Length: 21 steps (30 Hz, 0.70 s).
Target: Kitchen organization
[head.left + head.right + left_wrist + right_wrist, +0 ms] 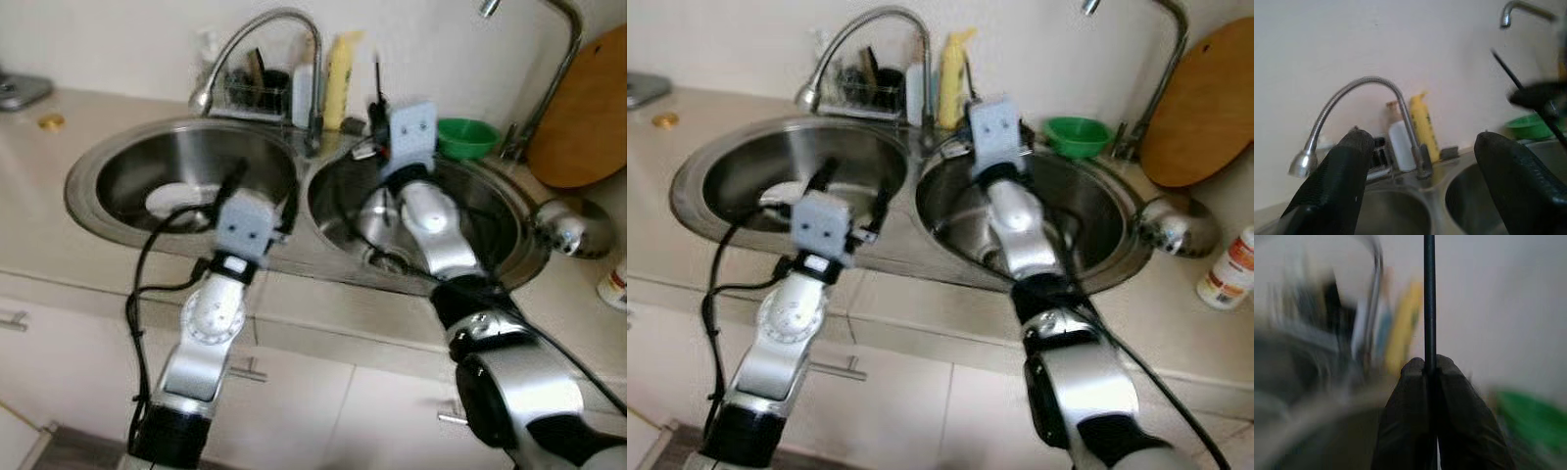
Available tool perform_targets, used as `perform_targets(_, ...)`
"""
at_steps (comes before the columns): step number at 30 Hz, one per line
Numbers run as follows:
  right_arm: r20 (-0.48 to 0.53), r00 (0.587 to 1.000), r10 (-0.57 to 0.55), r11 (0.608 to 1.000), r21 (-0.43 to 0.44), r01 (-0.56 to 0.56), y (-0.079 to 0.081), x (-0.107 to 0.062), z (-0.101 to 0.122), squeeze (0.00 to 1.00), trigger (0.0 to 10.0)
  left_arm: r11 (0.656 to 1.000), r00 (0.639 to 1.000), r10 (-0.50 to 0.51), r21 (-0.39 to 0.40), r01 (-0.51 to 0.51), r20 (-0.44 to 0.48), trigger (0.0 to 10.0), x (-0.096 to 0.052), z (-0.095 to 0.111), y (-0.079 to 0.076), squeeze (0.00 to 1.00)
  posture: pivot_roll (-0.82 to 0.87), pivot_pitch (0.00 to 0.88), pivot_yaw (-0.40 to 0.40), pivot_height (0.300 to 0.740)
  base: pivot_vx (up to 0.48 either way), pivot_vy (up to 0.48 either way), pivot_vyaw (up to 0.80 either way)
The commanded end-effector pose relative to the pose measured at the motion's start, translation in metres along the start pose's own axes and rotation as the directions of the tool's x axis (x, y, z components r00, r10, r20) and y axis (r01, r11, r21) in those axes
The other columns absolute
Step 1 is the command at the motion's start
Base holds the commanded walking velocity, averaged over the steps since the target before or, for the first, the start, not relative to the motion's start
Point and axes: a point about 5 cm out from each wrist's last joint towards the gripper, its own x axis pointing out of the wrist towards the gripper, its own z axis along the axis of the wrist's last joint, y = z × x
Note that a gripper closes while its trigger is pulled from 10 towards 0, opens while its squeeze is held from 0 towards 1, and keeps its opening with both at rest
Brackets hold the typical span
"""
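Thin black rod (1429, 298) pinched upright between the closed fingers of the right gripper (1430, 363), above the right sink basin (490, 220). Yellow bottle (339, 78) at eleven o'clock from it, green bowl (466, 136) at three. Left gripper (1420, 147) spread wide and empty over the left sink basin (127, 176).

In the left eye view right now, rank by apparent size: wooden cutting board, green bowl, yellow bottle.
1. Wooden cutting board, largest though cut off by the frame.
2. Green bowl and yellow bottle look similar in area; not ranked.
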Motion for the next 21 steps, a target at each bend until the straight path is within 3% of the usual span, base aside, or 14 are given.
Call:
perform_targets(1, -0.024, 0.999, 0.024, 1.0, -0.016, -0.024, 0.01, 0.003, 0.001, 0.0, 10.0, 1.0, 1.0, 0.009, 0.01, -0.008, -0.02, 10.0, -0.001, -0.003, 0.003, 0.0, 0.12, 0.0, -0.063, 0.74, 0.0, 0.0, 0.0)
perform_targets(4, -0.045, 0.999, 0.013, 0.999, 0.03, -0.011, 0.007, -0.002, -0.009, 0.0, 10.0, 1.0, 1.0, 0.006, 0.011, -0.006, -0.026, 10.0, -0.003, -0.004, 0.002, 0.0, 0.12, 0.0, -0.064, 0.74, 0.0, 0.0, 0.0)
perform_targets(5, -0.048, 0.999, 0.015, 0.999, 0.052, -0.012, 0.007, -0.002, -0.011, 0.68, 10.0, 1.0, 1.0, 0.005, 0.011, -0.005, -0.028, 10.0, -0.003, -0.004, 0.002, 0.0, 0.12, 0.0, -0.062, 0.74, 0.0, 0.0, 0.0)
perform_targets(6, -0.048, 0.999, 0.017, 0.997, 0.08, -0.013, 0.006, -0.003, -0.013, 1.0, 10.0, 1.0, 1.0, 0.004, 0.011, -0.003, -0.031, 10.0, -0.003, -0.004, 0.002, 0.0, 0.12, 0.0, -0.061, 0.74, 0.0, 0.0, 0.0)
perform_targets(12, -0.041, 0.998, 0.051, 0.992, 0.12, -0.045, 0.009, -0.004, -0.012, 1.0, 10.0, 1.0, 0.999, -0.003, 0.005, 0.003, -0.041, 10.0, -0.003, -0.006, 0.0, 0.0, 0.11, 0.0, -0.056, 0.74, 0.0, 0.0, 0.0)
perform_targets(17, 0.016, 0.989, 0.147, 0.976, 0.162, -0.148, 0.023, -0.007, -0.006, 1.0, 10.0, 1.0, 0.999, -0.01, 0.001, 0.01, -0.048, 10.0, -0.004, -0.008, -0.002, 0.0, 0.11, 0.0, -0.054, 0.74, 0.0, 0.0, 0.0)
perform_targets(21, 0.067, 0.987, 0.144, 0.969, 0.191, -0.154, 0.023, -0.009, -0.002, 1.0, 10.0, 1.0, 0.999, -0.011, -0.001, 0.011, -0.052, 10.0, -0.004, -0.008, -0.002, 0.0, 0.11, 0.0, -0.056, 0.74, 0.0, 0.0, 0.0)
